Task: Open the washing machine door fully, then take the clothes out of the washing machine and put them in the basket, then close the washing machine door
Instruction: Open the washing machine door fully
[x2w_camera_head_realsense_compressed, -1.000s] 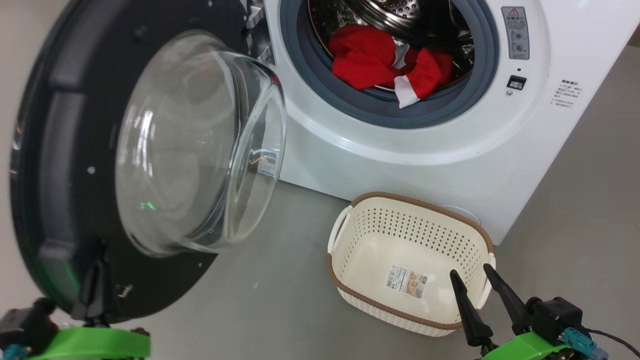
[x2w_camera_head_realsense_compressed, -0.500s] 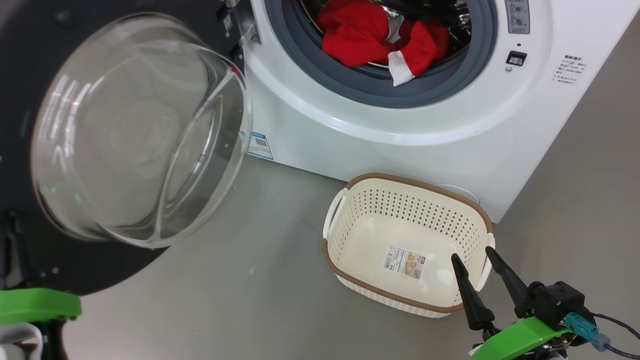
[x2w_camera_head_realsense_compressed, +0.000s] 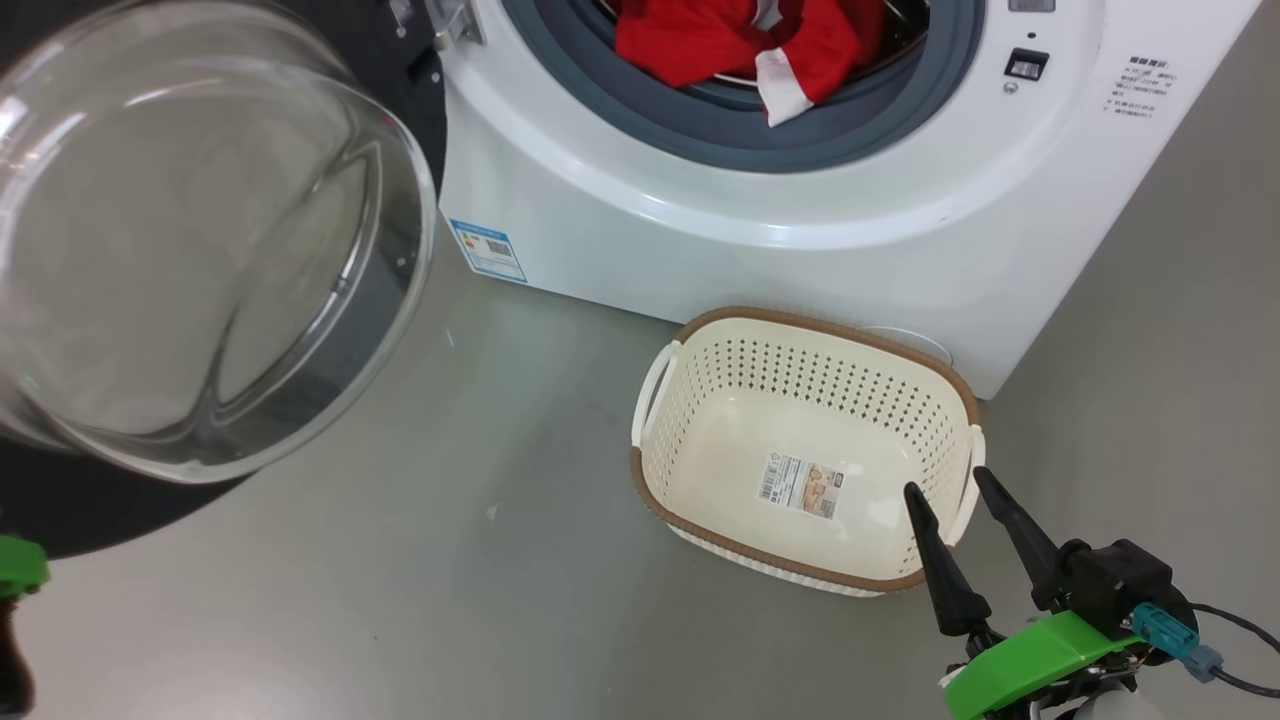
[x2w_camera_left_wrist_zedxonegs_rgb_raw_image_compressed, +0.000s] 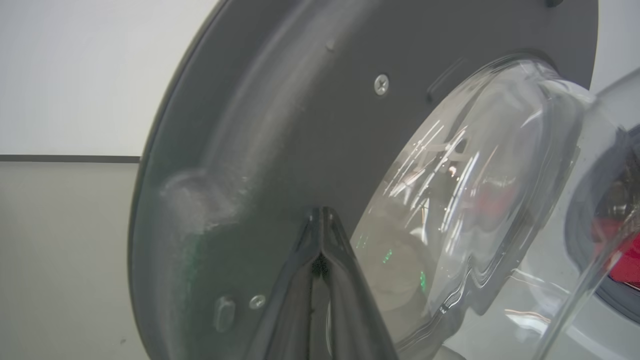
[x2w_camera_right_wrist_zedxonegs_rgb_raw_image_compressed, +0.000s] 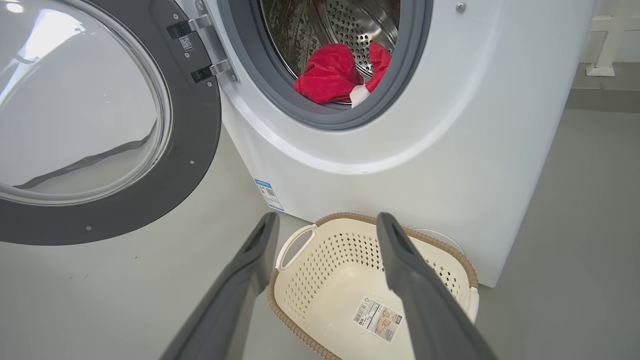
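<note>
The washing machine door stands swung wide at the left, its glass bowl bulging toward me. My left gripper is shut, its tips against the door's dark inner rim. The white washing machine is open, and red clothes with white trim lie in the drum, spilling onto the grey gasket. The cream basket sits empty on the floor before the machine. Just right of its near corner, my right gripper hovers open, holding nothing. The right wrist view shows the clothes, the door, the basket and that gripper.
Grey floor spreads between the door and the basket. A small blue label marks the machine's lower left corner. A white stand is behind the machine at the right. A cable trails from my right wrist.
The door has swung further open to the left, with my left gripper going with it. The head camera has shifted, so the machine sits higher in view. My right gripper has held its place.
</note>
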